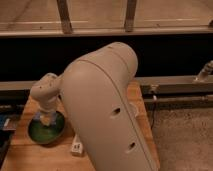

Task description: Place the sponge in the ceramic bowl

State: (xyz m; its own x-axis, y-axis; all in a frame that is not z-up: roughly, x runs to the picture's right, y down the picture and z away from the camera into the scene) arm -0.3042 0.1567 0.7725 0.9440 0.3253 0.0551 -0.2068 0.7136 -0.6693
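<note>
The ceramic bowl (44, 132), green and shallow, sits on the wooden table (30, 155) at the left. My gripper (48, 118) hangs directly over the bowl's far half, at the end of a pale wrist that reaches down from the left. A small pale bluish patch shows at the gripper's tip, just above the bowl's inside; whether this is the sponge I cannot tell. The arm's large beige link (107, 110) fills the middle of the view and hides much of the table.
A small white item with dark marks (77, 146) lies on the table right of the bowl. A blue object (5, 122) shows at the left edge. A grey rail (175, 85) runs behind the table, with carpeted floor to the right.
</note>
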